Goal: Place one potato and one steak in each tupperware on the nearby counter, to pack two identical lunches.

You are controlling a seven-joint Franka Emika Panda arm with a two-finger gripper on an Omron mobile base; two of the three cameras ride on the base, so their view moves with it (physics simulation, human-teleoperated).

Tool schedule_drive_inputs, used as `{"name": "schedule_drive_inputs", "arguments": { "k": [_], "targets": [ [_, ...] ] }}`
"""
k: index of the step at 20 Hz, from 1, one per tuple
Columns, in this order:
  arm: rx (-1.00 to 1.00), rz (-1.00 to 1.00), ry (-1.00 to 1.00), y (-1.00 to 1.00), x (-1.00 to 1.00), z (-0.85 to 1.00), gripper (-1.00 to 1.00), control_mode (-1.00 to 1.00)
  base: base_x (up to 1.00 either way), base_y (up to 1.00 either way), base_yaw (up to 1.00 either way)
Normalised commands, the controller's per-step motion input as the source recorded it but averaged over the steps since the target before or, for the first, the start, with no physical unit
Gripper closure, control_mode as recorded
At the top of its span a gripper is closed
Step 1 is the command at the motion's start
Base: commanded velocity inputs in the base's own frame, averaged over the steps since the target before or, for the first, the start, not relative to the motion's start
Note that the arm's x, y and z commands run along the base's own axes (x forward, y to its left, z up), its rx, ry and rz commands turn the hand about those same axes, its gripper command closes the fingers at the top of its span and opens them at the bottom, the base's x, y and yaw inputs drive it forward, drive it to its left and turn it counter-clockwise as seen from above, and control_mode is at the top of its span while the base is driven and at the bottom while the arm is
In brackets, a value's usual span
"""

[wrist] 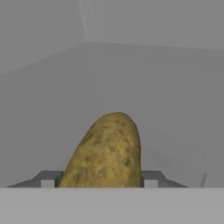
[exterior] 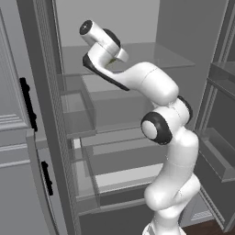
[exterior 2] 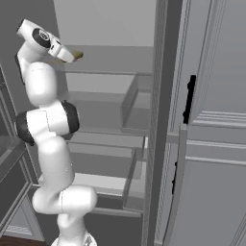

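Nearest the hand camera is the potato (wrist: 107, 153), a slim olive-yellow oval with brown speckles, standing up between the two dark fingertips (wrist: 48, 178) that show on either side of its lower end; the gripper (wrist: 100, 180) is closed on it, both tips touching its flanks; behind the potato lies a pale grey shelf (wrist: 175, 109) of the open fridge, running back to the rear corner where the grey walls meet; from the right base view the potato's end (exterior 2: 77, 55) pokes out beyond the white hand at the top left, just above the front edge of the upper shelf (exterior 2: 110, 65) and well inside the cabinet opening; from the left base view the white arm (exterior: 160, 124) rises from the lower right and bends up and left, its wrist reaching over the same upper shelf (exterior: 151, 55); lower shelves (exterior: 114, 151) and clear door bins (exterior: 78, 114) sit beneath it; grey panelled doors with black handles (exterior 2: 190, 98) flank the opening on the outer sides.
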Motion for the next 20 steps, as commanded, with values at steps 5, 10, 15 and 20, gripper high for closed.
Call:
{"name": "schedule_drive_inputs", "arguments": {
  "k": [5, 10, 15, 20],
  "targets": [
    [0.02, 0.03, -0.17, -1.0, -0.91, -0.42, 1.0, -1.0, 0.0, 0.0, 0.0],
    [0.06, 0.14, -0.06, -0.65, -1.0, 0.27, 1.0, -1.0, 0.0, 0.0, 0.0],
    [0.01, 0.24, 0.06, -0.17, -1.0, 0.12, 1.0, -1.0, 0.0, 0.0, 0.0],
    [0.0, 0.35, 0.11, 0.0, -1.0, -0.32, 1.0, -1.0, 0.0, 0.0, 0.0]
  ]
}}
